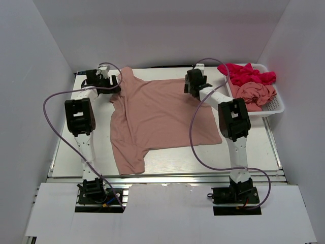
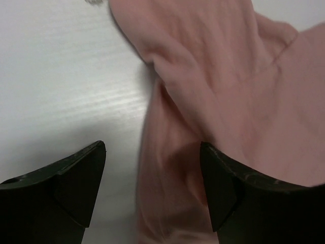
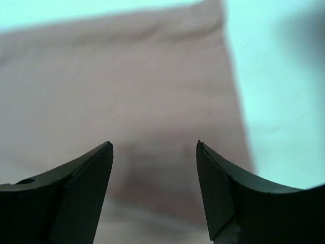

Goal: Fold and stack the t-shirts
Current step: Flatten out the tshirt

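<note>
Arms preparing to fold pink shirt (image 1: 157,117) spread on tabletop (image 1: 249,152)
Jaws apart, the left end effector (image 2: 152,147) and the right end effector (image 3: 155,145) are hovering over the pink shirt's far corners, with an uneven pinch threatening to bunch the cloth.

Robotics laboratory cell. White table (image 1: 167,160) is enclosed by plain white walls (image 1: 30,76); left arm (image 1: 80,117) and right arm (image 1: 233,119), cabled, are bolted to aluminium rail (image 1: 167,179).
</note>
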